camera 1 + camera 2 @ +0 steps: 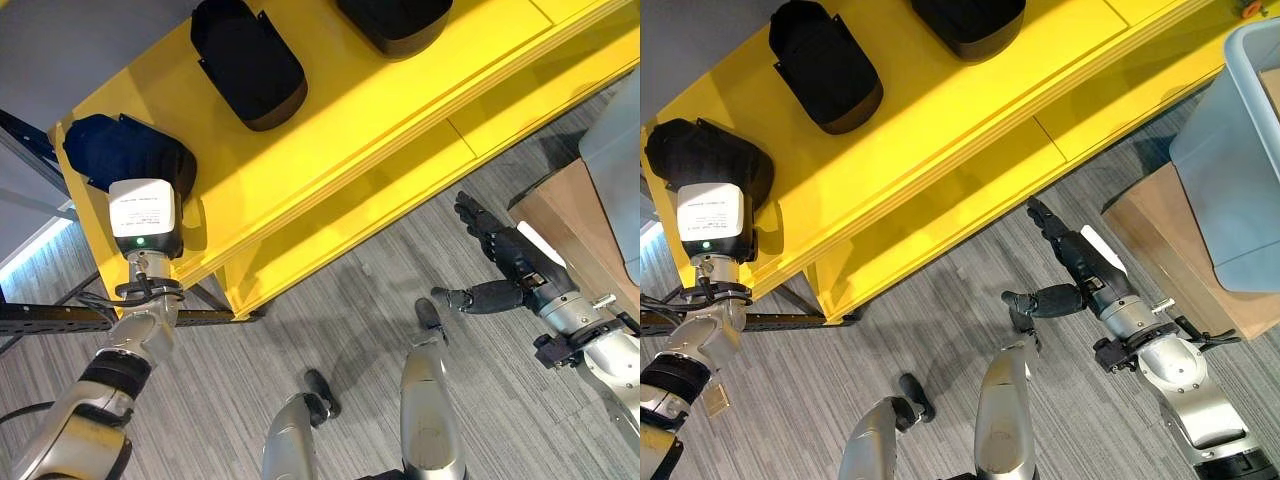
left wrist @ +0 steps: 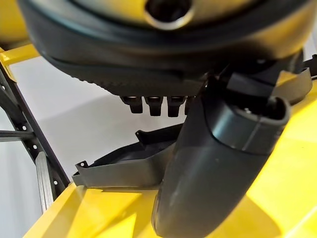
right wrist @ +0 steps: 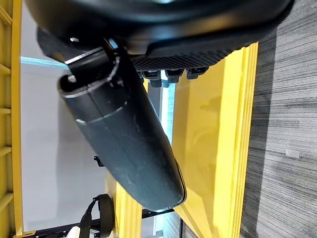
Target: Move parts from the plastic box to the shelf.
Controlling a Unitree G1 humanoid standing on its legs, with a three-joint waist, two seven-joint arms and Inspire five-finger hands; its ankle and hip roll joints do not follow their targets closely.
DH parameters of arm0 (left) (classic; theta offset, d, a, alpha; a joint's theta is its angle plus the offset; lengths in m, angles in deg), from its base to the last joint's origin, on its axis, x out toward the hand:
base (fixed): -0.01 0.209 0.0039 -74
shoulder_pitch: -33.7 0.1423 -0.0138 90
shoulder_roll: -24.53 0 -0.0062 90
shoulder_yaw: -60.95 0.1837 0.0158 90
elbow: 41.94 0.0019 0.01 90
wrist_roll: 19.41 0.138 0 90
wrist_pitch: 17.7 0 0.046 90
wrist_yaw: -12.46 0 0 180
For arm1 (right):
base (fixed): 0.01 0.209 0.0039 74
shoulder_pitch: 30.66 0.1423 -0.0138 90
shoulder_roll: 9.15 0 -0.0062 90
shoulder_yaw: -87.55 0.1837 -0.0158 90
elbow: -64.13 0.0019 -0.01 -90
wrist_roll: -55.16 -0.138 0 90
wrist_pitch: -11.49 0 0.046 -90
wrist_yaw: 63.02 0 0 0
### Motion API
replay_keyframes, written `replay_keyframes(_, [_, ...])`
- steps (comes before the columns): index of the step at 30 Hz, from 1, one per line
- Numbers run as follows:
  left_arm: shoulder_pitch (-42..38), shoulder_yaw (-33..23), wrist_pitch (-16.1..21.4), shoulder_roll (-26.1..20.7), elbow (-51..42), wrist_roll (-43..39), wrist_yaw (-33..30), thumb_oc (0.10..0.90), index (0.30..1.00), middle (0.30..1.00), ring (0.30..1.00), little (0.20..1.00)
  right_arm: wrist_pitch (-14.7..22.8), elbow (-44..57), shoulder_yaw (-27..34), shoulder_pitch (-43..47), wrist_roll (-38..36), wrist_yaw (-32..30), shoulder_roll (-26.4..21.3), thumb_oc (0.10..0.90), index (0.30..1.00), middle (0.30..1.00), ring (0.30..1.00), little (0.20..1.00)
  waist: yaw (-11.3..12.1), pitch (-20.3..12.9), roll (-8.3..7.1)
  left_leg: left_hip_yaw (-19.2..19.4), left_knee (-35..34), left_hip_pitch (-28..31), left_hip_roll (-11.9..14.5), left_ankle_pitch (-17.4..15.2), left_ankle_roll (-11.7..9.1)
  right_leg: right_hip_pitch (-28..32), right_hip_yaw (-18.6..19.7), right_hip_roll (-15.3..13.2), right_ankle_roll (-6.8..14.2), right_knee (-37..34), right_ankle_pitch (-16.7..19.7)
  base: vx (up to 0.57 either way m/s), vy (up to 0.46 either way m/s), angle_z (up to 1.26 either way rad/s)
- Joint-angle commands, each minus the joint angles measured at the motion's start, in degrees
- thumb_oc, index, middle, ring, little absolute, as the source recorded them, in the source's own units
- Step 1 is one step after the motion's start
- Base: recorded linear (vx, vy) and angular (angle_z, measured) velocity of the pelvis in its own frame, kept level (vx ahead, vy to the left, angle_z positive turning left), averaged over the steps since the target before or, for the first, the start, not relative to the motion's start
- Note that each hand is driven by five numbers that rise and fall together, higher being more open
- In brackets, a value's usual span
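Three black moulded parts lie on top of the yellow shelf (image 1: 400, 95): one at the left end (image 1: 105, 145), one in the middle (image 1: 248, 62) and one further right (image 1: 395, 22). My left arm reaches up to the left-end part. In the left wrist view my left hand (image 2: 213, 163) hovers close over that part (image 2: 124, 166), thumb out and fingers straight; the part rests on the yellow board. My right hand (image 1: 505, 255) hangs open over the floor, in front of the shelf's lower board, holding nothing. The grey plastic box (image 1: 1240, 150) stands at the right.
The plastic box sits on a wooden stand (image 1: 1160, 240) to the right of my right arm. A lower yellow board (image 1: 350, 215) runs under the top one. A black metal rail (image 1: 50, 318) crosses at the far left. Grey striped floor (image 1: 350, 330) lies below.
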Motion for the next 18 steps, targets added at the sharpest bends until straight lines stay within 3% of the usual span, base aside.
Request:
replay_keyframes(1, [-2.87, -0.18, -0.58, -6.67, 0.81, 2.44, -0.24, 0.9, 1.0, 1.0, 1.0, 1.0, 6.75, 4.41, 2.75, 5.23, -1.55, 0.12, 0.28, 0.9, 1.0, 1.0, 1.0, 1.0, -1.28, -2.06, -2.44, 3.49, -6.99, 2.45, -6.49, -0.31, 6.49, 1.19, -6.3, 6.1, -7.53, 10.11, -14.46, 0.0, 0.0, 0.0])
replay_keyframes(7, [-2.52, 1.69, -0.07, -6.77, -0.03, 4.68, 3.18, 0.9, 1.0, 1.0, 1.0, 1.0, 6.25, 4.79, 3.16, 5.36, -1.28, 0.33, 0.06, 0.9, 1.0, 1.0, 1.0, 1.0, -1.59, -1.81, -2.01, 3.77, -6.95, 2.65, -6.57, -0.46, 6.47, 1.22, -6.25, 5.96, -7.49, 9.89, -14.37, 0.0, 0.0, 0.0])
replay_keyframes(12, [-0.9, 1.74, -0.01, -7.94, -0.89, 4.38, 3.11, 0.9, 1.0, 1.0, 1.0, 1.0, 6.24, 4.77, 3.53, 5.23, -1.44, 0.62, -0.4, 0.9, 1.0, 1.0, 1.0, 1.0, -1.51, -1.56, -1.69, 4.44, -7.03, 2.3, -6.42, 0.68, 6.89, 0.78, -6.51, 5.82, -7.8, 9.73, -13.16, -0.02, -0.002, -0.01])
replay_keyframes(17, [0.73, 0.76, 0.71, -8.33, -1.36, 4.26, 3.2, 0.9, 1.0, 1.0, 1.0, 1.0, 6.34, 4.82, 4.43, 4.31, -1.51, 0.94, -0.54, 0.9, 1.0, 1.0, 1.0, 1.0, -1.47, -1.63, -1.18, 3.61, -6.82, 2.99, -6.82, -0.58, 6.46, 1.38, -6.41, 5.53, -7.59, 10.25, -14.68, 0.01, 0.005, -0.01])
replay_keyframes(18, [0.9, 0.61, 0.71, -8.3, -1.34, 4.3, 3.2, 0.9, 1.0, 1.0, 1.0, 1.0, 6.37, 4.93, 4.5, 4.24, -1.44, 0.95, -0.53, 0.9, 1.0, 1.0, 1.0, 1.0, -1.54, -1.45, -1.26, 4.25, -6.95, 2.51, -6.62, 0.58, 6.87, 0.84, -6.61, 5.56, -7.85, 10.03, -13.43, 0.09, 0.017, -0.02])
